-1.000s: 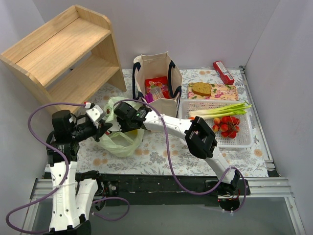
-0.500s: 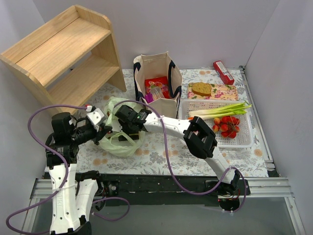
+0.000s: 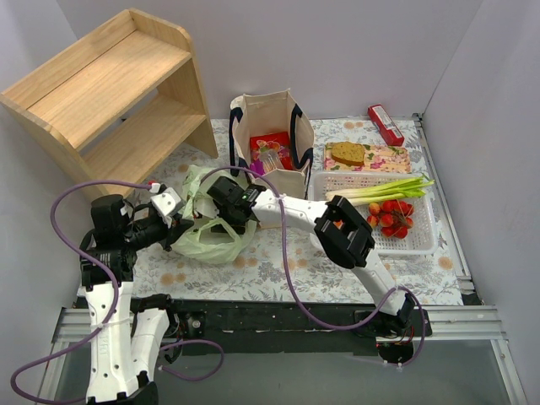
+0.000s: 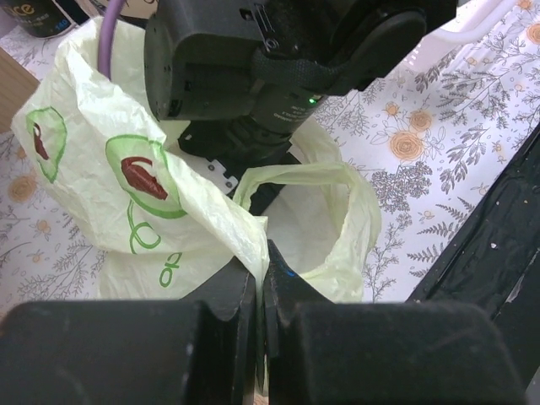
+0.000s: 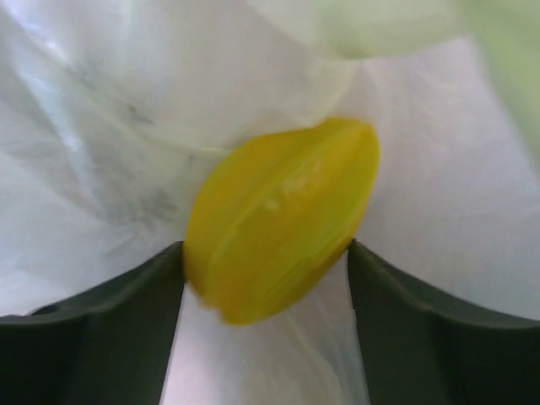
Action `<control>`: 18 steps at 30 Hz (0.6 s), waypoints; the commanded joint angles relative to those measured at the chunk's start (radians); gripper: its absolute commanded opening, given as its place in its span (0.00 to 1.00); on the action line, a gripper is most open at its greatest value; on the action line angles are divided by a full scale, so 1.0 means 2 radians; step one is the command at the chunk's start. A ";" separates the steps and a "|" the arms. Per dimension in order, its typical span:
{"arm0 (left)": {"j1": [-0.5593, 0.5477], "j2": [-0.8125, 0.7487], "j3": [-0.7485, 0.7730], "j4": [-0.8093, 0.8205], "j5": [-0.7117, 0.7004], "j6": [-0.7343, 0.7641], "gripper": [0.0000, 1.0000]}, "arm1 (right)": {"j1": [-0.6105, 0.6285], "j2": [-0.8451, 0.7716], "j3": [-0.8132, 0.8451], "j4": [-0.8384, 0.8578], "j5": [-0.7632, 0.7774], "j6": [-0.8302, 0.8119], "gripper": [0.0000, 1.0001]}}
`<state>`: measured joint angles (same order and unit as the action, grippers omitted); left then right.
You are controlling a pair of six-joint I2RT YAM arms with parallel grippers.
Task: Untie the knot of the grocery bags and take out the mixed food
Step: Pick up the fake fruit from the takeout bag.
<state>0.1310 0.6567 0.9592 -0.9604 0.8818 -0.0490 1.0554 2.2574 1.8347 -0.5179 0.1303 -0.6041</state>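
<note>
The pale green plastic bag [image 3: 205,243] lies open at the table's left front; no knot shows. My left gripper [image 3: 179,223] is shut on the bag's rim [image 4: 245,221] and holds the mouth up; its fingertips [image 4: 260,253] pinch the thin film. My right gripper [image 3: 218,216] reaches inside the bag. In the right wrist view its gripper [image 5: 266,253] has a finger touching each side of a yellow pepper [image 5: 283,211] on the bag's white inside [image 5: 101,126]. The beige tote [image 3: 268,114] stands behind, with red packets [image 3: 270,141] and a clear bottle [image 3: 270,158] in it.
A wooden shelf [image 3: 110,93] stands at the back left. A white slotted basket [image 3: 422,243] at the right holds tomatoes [image 3: 390,217] and green stalks [image 3: 380,190]. Brown bread lies on a floral board; a red packet [image 3: 386,124] lies behind.
My right gripper has pushed further down into the bag. My left gripper has shifted slightly with the rim, and the bag's mouth has spread wider.
</note>
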 commanded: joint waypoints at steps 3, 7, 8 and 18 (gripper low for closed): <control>0.001 -0.008 -0.005 0.002 0.009 -0.008 0.00 | -0.006 0.009 0.016 -0.007 -0.035 -0.002 0.60; 0.002 -0.009 -0.009 0.005 0.006 -0.010 0.00 | -0.005 -0.007 0.018 -0.010 -0.036 -0.010 0.47; 0.001 -0.009 -0.010 0.005 0.004 -0.010 0.00 | -0.005 -0.017 0.019 -0.010 -0.036 -0.014 0.44; 0.001 -0.021 -0.031 0.015 -0.012 -0.008 0.00 | -0.005 -0.112 -0.020 -0.012 -0.061 -0.010 0.27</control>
<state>0.1310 0.6312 0.9104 -0.9455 0.8742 -0.0673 1.0428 2.1841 1.8240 -0.5430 0.0502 -0.6319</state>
